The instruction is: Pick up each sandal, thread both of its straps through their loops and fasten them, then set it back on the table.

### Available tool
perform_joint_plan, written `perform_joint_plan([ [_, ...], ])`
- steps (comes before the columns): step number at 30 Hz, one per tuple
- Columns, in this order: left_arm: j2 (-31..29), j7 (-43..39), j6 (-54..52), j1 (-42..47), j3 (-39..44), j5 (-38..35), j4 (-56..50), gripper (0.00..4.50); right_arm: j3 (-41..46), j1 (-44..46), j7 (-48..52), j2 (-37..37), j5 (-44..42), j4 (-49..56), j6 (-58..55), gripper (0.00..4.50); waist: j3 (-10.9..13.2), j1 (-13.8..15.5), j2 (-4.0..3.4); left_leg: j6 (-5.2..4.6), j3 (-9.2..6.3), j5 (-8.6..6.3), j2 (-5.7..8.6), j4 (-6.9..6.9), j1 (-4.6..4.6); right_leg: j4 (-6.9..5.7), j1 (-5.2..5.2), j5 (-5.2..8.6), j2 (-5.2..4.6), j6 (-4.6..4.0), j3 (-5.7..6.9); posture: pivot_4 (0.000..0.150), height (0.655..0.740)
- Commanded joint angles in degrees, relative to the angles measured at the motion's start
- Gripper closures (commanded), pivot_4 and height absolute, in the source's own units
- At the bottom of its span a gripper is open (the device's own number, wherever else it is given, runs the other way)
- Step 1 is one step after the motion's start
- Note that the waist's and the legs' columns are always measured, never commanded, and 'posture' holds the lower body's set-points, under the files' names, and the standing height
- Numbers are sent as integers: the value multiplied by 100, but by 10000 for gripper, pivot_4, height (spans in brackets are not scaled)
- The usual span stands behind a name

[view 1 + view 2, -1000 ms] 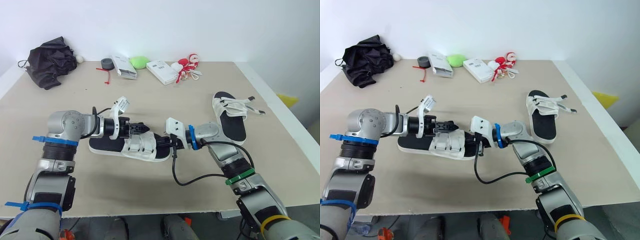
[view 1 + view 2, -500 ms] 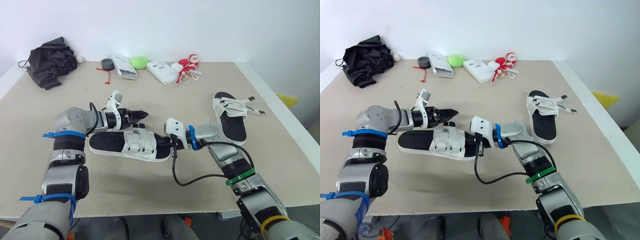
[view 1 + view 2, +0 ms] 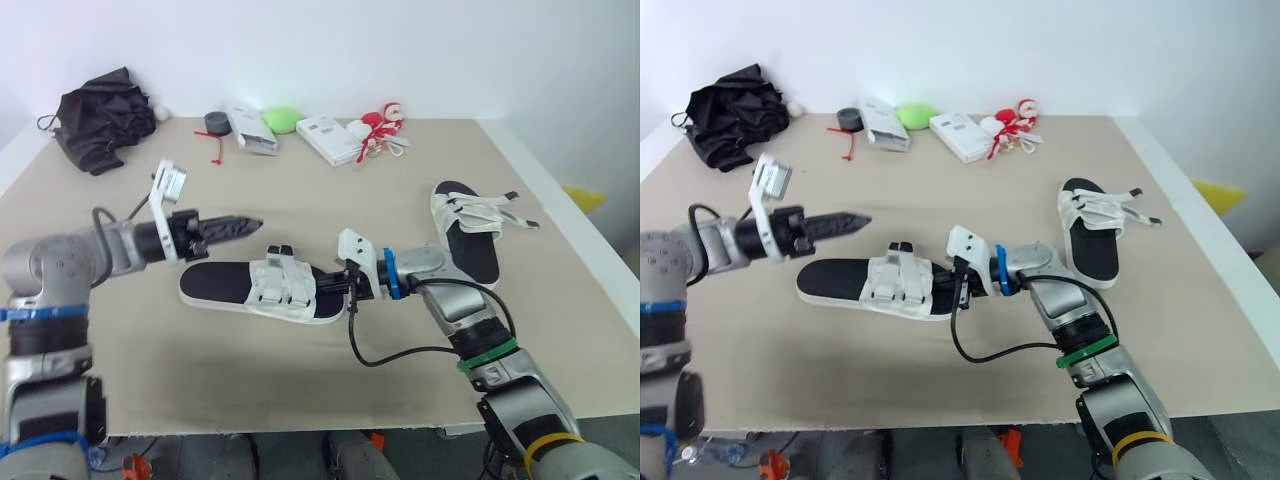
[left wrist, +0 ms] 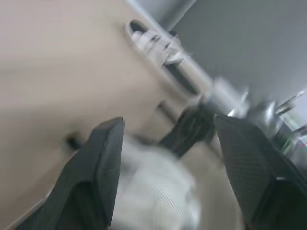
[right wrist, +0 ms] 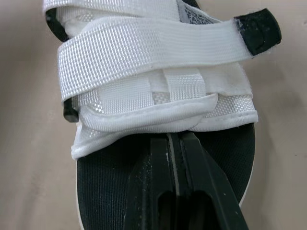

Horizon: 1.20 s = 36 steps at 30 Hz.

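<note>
My right claw (image 5: 175, 138) is pinched fully together. Its tips rest on the black footbed of the near white-strapped sandal (image 3: 255, 290), right at the edge of the webbing upper, and I cannot tell whether they nip any fabric. That sandal lies flat on the beige tabletop (image 3: 300, 380) with both straps across it. My left claw (image 3: 248, 221) hovers above the table just beyond the sandal's left half, partly open and empty. The second black-and-white sandal (image 3: 468, 235) lies well apart to the right, its straps splayed loose.

Bright, even light, soft shadows.
</note>
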<state>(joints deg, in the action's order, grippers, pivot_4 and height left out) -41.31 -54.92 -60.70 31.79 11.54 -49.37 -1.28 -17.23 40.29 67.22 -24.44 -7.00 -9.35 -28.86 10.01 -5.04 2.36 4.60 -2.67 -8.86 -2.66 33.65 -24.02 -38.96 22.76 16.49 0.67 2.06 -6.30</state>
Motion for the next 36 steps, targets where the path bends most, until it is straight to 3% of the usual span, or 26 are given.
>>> perform_joint_plan([
  [1,-342,-806,1069,-599,-16,402,-500,14146,207,-17,-66,-188,-271,487,-698,45000,4,38,-5,-1,2,1,0,1,-25,0,25,-1,-1,0,-2,1500,7380],
  [6,-325,-946,1488,-1143,206,348,-820,14146,408,180,-137,-373,-647,941,-1516,45000,34,106,-8,-7,-9,-2,-1,4,-85,0,79,3,-1,-1,12,1500,7380],
  [10,-516,-1246,2303,-1725,-176,996,-1178,14146,906,637,-146,-620,-1257,1298,-2555,45000,55,101,-20,-15,-6,-6,0,11,-118,0,105,3,-2,-1,11,1500,7380],
  [14,-546,-1450,2870,-1953,-518,1442,-1204,14146,1187,647,-130,-1069,-1479,1670,-2838,45000,68,87,-25,-22,1,-11,-5,11,-118,-3,115,-6,6,-17,3,1500,7380],
  [19,-327,-1602,3697,-1920,-1069,2033,-966,14146,2106,-717,318,-1953,-2190,3339,-2684,45000,71,186,-27,-37,1,-19,0,16,-125,-2,112,3,-1,-8,8,1500,7380],
  [26,183,-1747,4533,-1471,-1678,2544,-386,14146,2505,-1922,-626,-1678,-2838,4664,-3307,45000,73,216,-31,-77,0,-50,-1,73,-138,-7,101,15,2,8,11,1500,7380],
  [31,426,-1827,4214,-890,-1812,2343,-346,14146,2847,-2444,-1071,-1392,-3414,5243,-3528,45000,74,228,-32,-84,1,-40,-2,101,-126,-11,80,-6,5,18,10,1500,7380],
  [36,-215,-2096,3431,-819,-1505,2024,-529,14146,3006,-2652,-1371,-1375,-3711,5260,-3580,45000,74,208,-29,-91,8,-35,-2,125,-118,-10,57,-17,0,33,8,1500,7380],
])
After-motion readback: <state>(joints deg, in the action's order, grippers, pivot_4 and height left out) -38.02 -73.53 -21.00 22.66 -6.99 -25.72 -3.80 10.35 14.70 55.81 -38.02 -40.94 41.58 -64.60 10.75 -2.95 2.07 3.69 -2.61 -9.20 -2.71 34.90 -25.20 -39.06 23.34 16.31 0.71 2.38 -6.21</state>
